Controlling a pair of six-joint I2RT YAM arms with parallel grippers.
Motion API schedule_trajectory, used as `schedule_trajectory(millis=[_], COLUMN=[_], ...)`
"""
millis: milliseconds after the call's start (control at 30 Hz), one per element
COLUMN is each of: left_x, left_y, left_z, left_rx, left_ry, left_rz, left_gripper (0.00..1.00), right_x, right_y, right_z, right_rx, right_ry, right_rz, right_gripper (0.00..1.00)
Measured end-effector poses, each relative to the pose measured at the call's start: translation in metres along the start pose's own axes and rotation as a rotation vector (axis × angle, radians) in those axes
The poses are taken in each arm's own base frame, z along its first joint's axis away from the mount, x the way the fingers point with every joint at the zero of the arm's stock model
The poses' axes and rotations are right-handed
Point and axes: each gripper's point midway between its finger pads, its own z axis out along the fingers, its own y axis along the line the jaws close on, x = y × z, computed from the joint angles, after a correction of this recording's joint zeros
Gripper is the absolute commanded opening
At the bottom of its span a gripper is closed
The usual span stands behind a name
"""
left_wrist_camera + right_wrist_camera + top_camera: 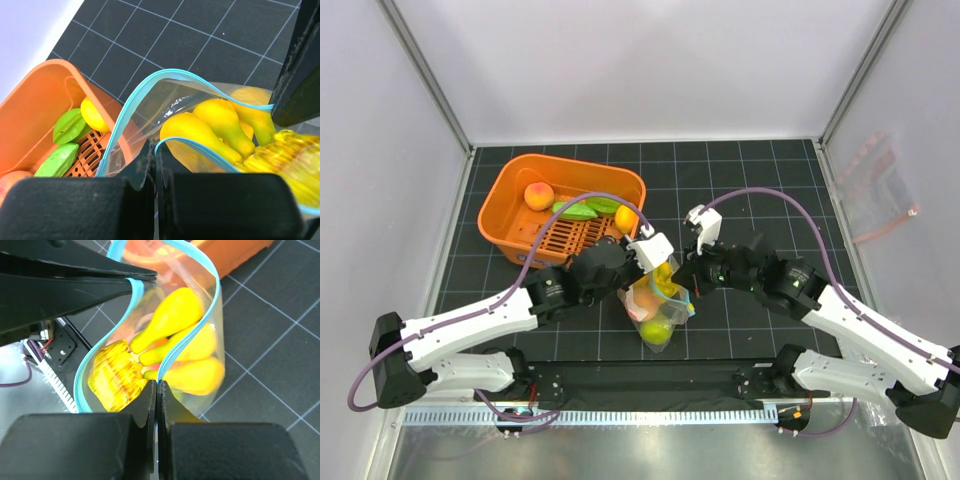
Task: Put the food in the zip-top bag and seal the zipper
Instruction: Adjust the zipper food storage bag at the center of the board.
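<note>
The clear zip-top bag [658,305] hangs above the mat's centre between both grippers, its mouth gaping. My left gripper [154,150] is shut on one side of the teal zipper [150,82]. Opposite it, my right gripper [157,387] is shut on the other side of the zipper [215,295]. Inside the bag lie yellow pear-shaped food pieces [200,132] and a ribbed yellow piece [115,375]. More food sits in the orange basket [510,190]: a peach [539,195], green pieces [578,210] and a lemon [626,218].
The basket stands at the back left of the black grid mat [760,180], close to the left arm. A second clear bag with a pink-red strip [875,190] lies by the right wall. White walls enclose the mat on three sides.
</note>
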Motion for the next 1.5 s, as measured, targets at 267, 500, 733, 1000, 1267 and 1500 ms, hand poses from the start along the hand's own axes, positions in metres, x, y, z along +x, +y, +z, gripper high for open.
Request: schedule_trajectory(millis=[267,500,733,1000,1267,1500], left_x=[0.000,-0.001,0.008,0.007,0.009,0.009], left_y=[-0.002,-0.007,-0.011,-0.009,-0.006,-0.007], left_z=[0.000,0.001,0.006,0.007,0.007,0.007], left_rx=[0.011,0.037,0.047,0.035,0.019,0.024], left_ry=[-0.002,-0.006,0.029,0.034,0.041,0.042], left_rz=[0.000,-0.001,0.010,0.011,0.012,0.013], left_gripper=[0.00,0.00,0.00,0.00,0.00,0.00], right_x=[-0.013,-0.022,-0.004,-0.010,-0.011,-0.006], right_y=[0.008,0.016,0.004,-0.017,-0.040,-0.048], right_z=[-0.013,-0.026,0.002,-0.002,-0.004,-0.004], right_rx=[-0.044,-0.087,-0.029,0.090,0.216,0.263], right_ry=[-0.098,-0.161,-0.060,-0.102,-0.118,-0.097], right_rz=[0.001,-0.004,0.010,0.019,0.028,0.032], right_gripper=[0.01,0.10,0.27,0.48,0.42,0.01])
